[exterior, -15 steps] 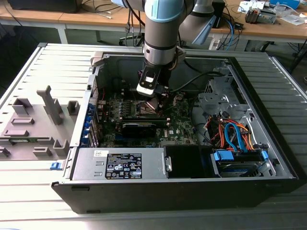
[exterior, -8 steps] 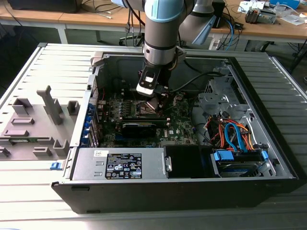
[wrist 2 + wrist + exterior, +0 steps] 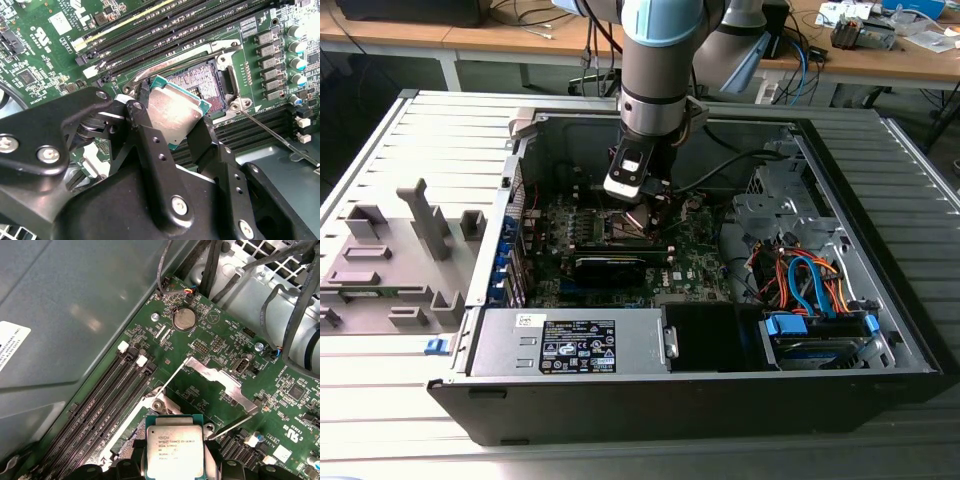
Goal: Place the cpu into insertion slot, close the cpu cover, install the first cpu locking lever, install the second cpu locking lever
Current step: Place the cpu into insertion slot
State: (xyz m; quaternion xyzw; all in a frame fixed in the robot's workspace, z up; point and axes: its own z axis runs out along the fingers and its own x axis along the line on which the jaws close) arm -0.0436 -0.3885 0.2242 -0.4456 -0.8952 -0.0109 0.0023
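Note:
My gripper [image 3: 172, 122] is shut on the cpu [image 3: 175, 111], a small square chip with a silvery top and green edge. Black fingers [image 3: 145, 135] clamp two opposite sides of it. The chip is tilted and hangs just above the insertion slot [image 3: 202, 82], whose dark pin field sits open inside a silver frame. In the first wrist view the cpu [image 3: 174, 452] covers most of the socket frame [image 3: 159, 404]. The cpu cover [image 3: 220, 381] stands swung open beyond it. Two thin locking levers [image 3: 170, 377] [image 3: 231, 424] stick up free. In the exterior view my gripper [image 3: 638, 205] reaches down over the green board.
Long black memory slots [image 3: 165, 30] run beside the socket. A coin battery [image 3: 183, 318] and loose cables [image 3: 212, 265] lie beyond the cover. The case wall [image 3: 65, 305] rises close by. A power supply [image 3: 570, 345], a drive bay with blue cables [image 3: 810, 290] and a grey fixture [image 3: 390, 260] are also there.

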